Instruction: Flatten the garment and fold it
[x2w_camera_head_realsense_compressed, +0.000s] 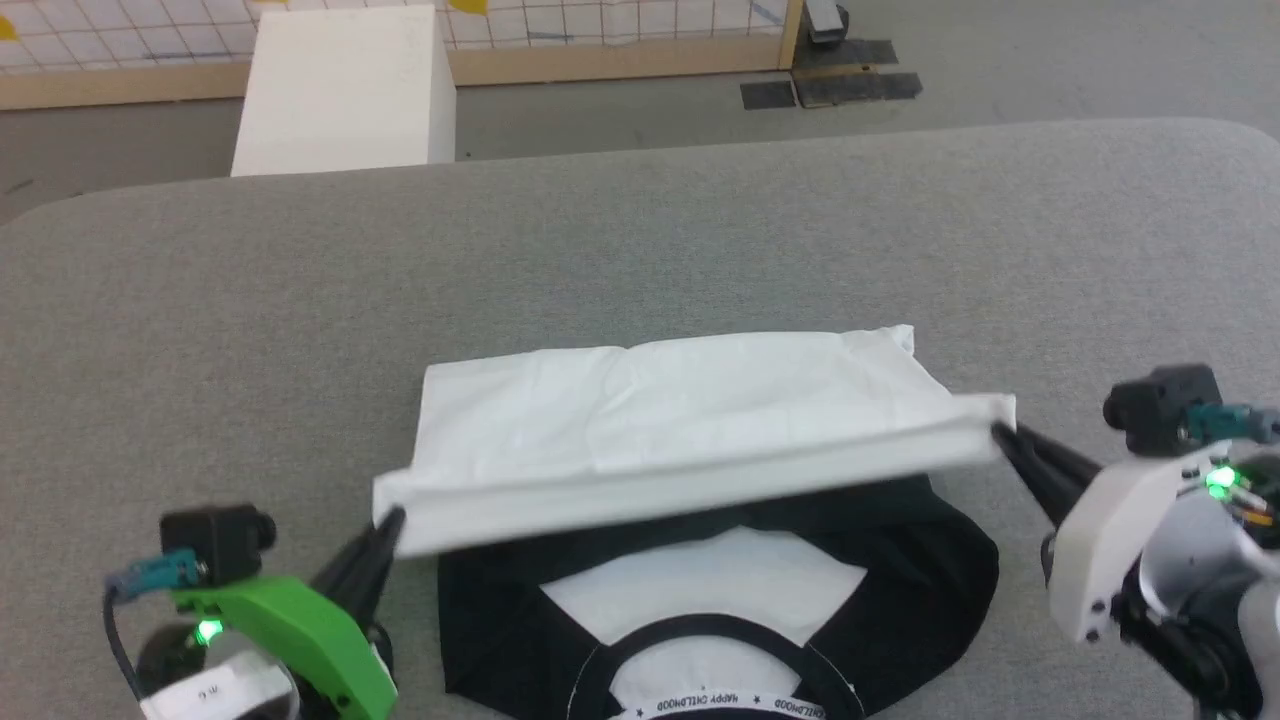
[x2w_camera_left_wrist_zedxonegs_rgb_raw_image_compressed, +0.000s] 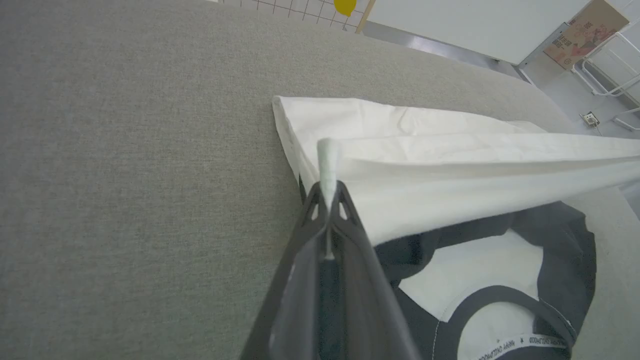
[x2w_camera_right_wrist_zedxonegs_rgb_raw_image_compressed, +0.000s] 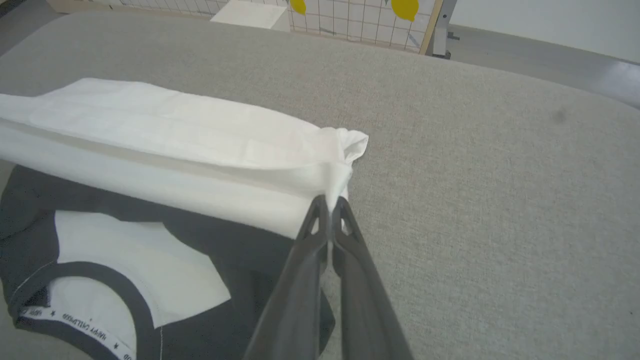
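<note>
Garment (x2w_camera_head_realsense_compressed: 680, 420) in white and black is lying on a grey fabric-covered table (x2w_camera_head_realsense_compressed: 640, 250), in the middle of its near half, between the two grippers. Its collar (x2w_camera_head_realsense_compressed: 700, 628) is pointing toward the near edge, with a band of small print running along the neckline. The black sleeves (x2w_camera_head_realsense_compressed: 940, 570) are lying folded across the chest around it. The white body is stretching away toward the far side, doubled over on itself, so the folded shape is running long from left to right. The near white edge is being held up off the black cloth as a taut band. It is slanting slightly, its left end sitting nearer than its right end.

The left gripper (x2w_camera_head_realsense_compressed: 390, 525), on a green wrist, is pinching the left corner of that band, its two dark fingers pressing together on the cloth. The right gripper (x2w_camera_head_realsense_compressed: 1000, 435), on a white wrist, is clamping the right corner the same way, with white fabric bunching out beyond its tips.

The table is showing rounded far corners and a plain woven cover. Beyond it, a white box (x2w_camera_head_realsense_compressed: 345, 90) is standing on a grey floor (x2w_camera_head_realsense_compressed: 1050, 60) at the far left. A wood-framed panel (x2w_camera_head_realsense_compressed: 600, 30) of white gridded squares with yellow shapes is running along the far side. Dark mats (x2w_camera_head_realsense_compressed: 830, 88) are lying on the floor at the far right.
</note>
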